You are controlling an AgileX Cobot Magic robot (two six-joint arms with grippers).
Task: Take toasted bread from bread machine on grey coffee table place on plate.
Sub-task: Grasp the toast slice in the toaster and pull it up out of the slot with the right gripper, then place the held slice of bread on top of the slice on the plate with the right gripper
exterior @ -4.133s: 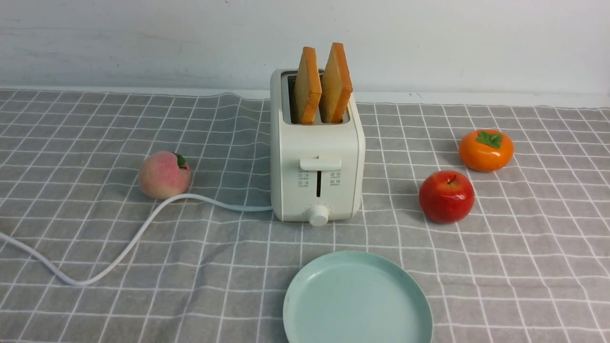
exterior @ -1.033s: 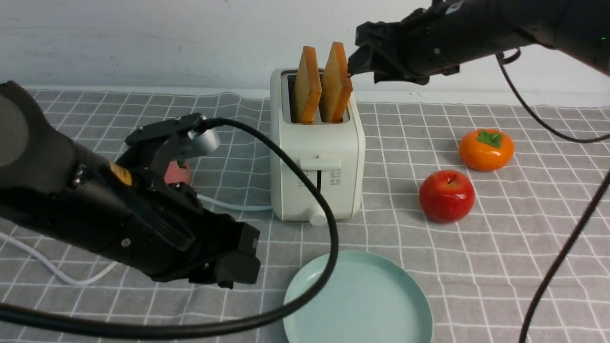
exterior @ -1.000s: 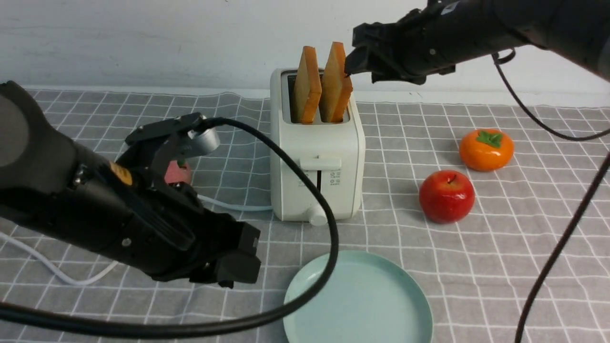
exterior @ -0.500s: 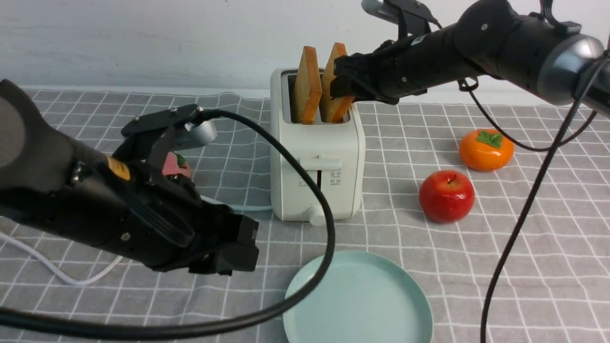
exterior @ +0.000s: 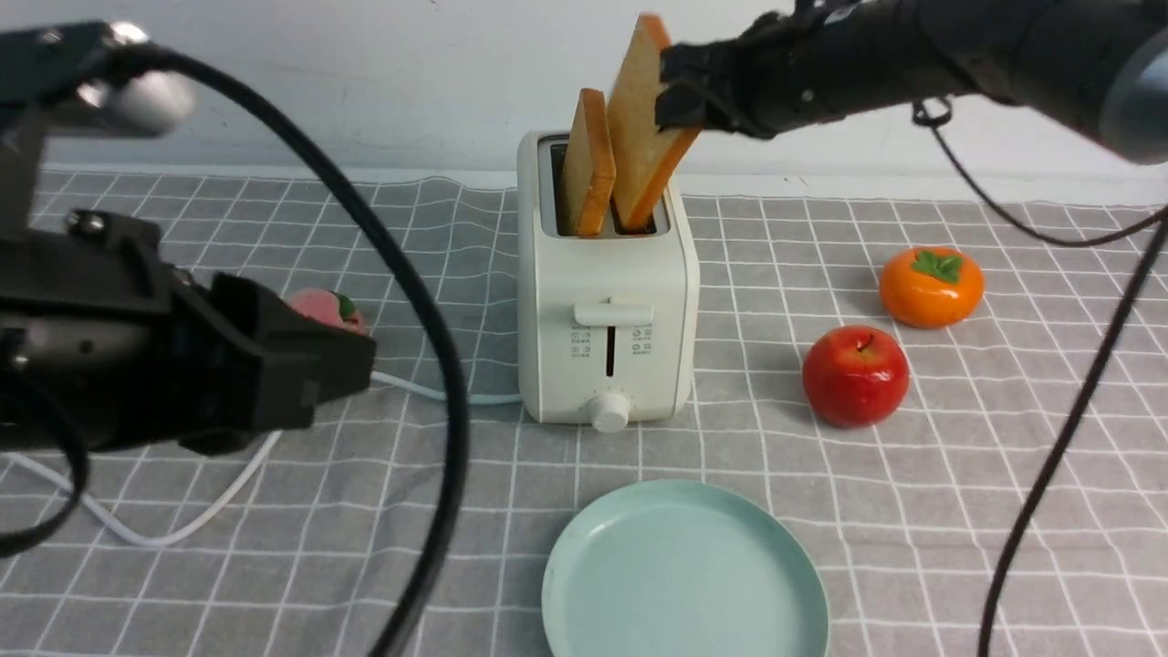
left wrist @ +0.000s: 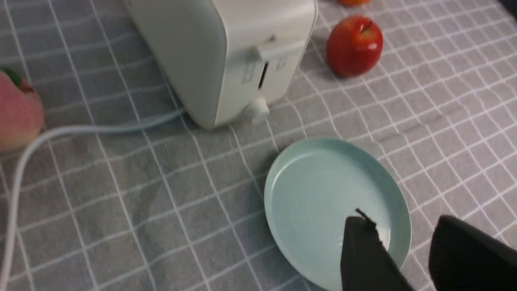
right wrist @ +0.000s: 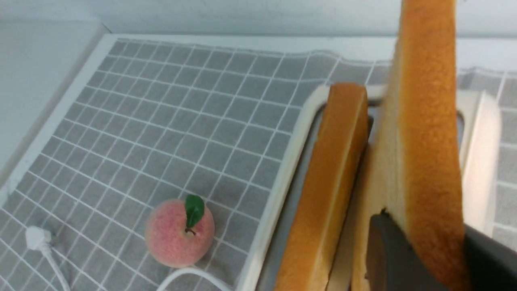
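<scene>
Front, top middle: the right gripper [exterior: 680,100] is clamped on a toast [exterior: 641,137], half out of the toaster [exterior: 607,301]. Left wrist: the left gripper [left wrist: 402,228] is spread apart, with the plate [left wrist: 323,190] beyond. Right wrist: fingers [right wrist: 391,250] pinch the crust. The toast seems light and crumbly, so hold its edge gently.

The toaster [exterior: 607,301] stands toward the back of the worktop [exterior: 1004,511], with the plate [exterior: 684,575] before it at the near edge. A peach [exterior: 326,308] sits left of the toaster, whose cord [exterior: 182,520] trails toward the front left. An apple [exterior: 855,376] lies to its right, a persimmon [exterior: 931,287] behind and right of that. The left toast slice [exterior: 589,173] stands in its slot; the right toast slice [exterior: 643,137] leans, lower corner in its slot, top in the right claw [exterior: 677,99].
</scene>
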